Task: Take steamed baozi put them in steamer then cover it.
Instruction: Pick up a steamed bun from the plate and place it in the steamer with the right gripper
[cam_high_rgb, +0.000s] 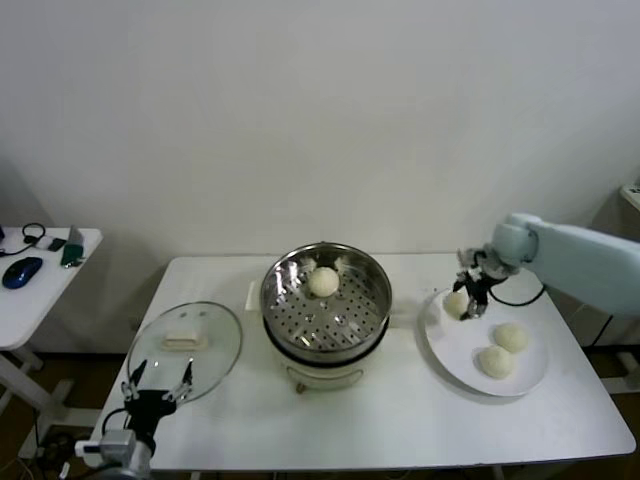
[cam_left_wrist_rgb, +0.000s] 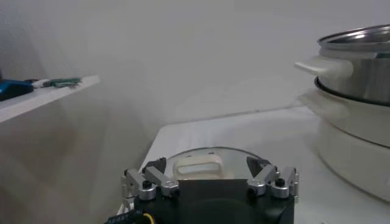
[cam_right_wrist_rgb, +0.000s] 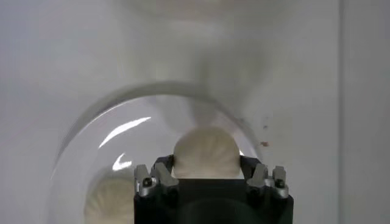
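The baozi (cam_high_rgb: 457, 303) under the right gripper (cam_high_rgb: 472, 298) looks soft and light, a smooth dome that would dent if pinched hard, so I judge it wants a gentle hold across its widest part, low on both sides, with only enough squeeze to lift it. In the right wrist view this bun (cam_right_wrist_rgb: 206, 152) sits between the two fingers (cam_right_wrist_rgb: 156, 178), which stand on either side of it at about its own width; whether the pads already press the dough or only flank it cannot be told. It is at the edge of the white plate (cam_high_rgb: 530, 372) nearest the steamer (cam_high_rgb: 326, 305), with two more buns (cam_high_rgb: 511, 337) lying further out on the plate, close together. One bun (cam_high_rgb: 323, 282) already rests on the perforated tray toward the back of the steamer, which stands in the middle of the desk (cam_high_rgb: 400, 430). The cover (cam_high_rgb: 186, 349) lies flat on the desk to the steamer's left, glass and likely heavier and slippery, best taken by its flat handle (cam_left_wrist_rgb: 196, 165). The left gripper (cam_high_rgb: 157, 385) waits near the desk's front edge just beside the cover, fingers spread wide and holding nothing.
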